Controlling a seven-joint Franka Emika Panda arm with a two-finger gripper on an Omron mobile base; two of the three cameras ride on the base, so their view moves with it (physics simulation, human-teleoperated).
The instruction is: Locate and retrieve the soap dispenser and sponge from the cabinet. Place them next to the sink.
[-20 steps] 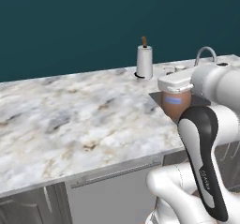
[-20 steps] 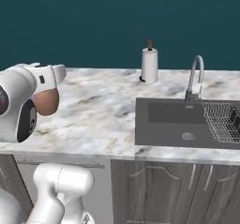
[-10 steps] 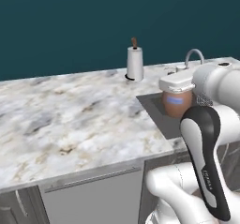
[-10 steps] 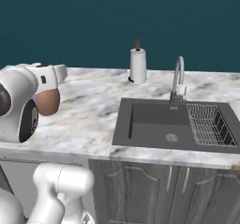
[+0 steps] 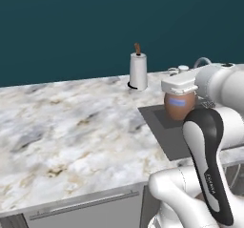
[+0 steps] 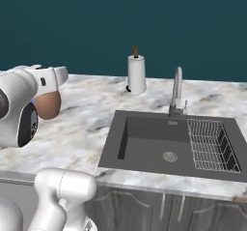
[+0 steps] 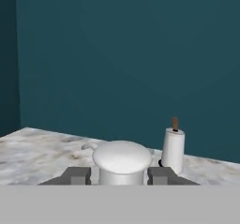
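Note:
My gripper (image 7: 119, 175) is shut on the soap dispenser (image 5: 179, 104), a bulbous reddish-brown bottle with a pale blue band. It hangs in the air above the counter's edge near the sink (image 5: 162, 121). In the hand view its white pump top (image 7: 122, 158) sits between my two dark fingertips (image 7: 77, 175). From the right base view the soap dispenser (image 6: 48, 104) hangs under my hand, well left of the sink (image 6: 140, 143) with its chrome faucet (image 6: 177, 91). The sponge and the cabinet are out of view.
A white paper-towel roll (image 6: 136, 74) stands at the back of the marble counter (image 5: 71, 127) against the teal wall. A wire rack (image 6: 211, 144) fills the sink's right part. Grey base cabinets (image 6: 159, 208) run below.
The whole scene has slid left in both base views, so the camera has moved right along the counter. The soap dispenser stays in my gripper.

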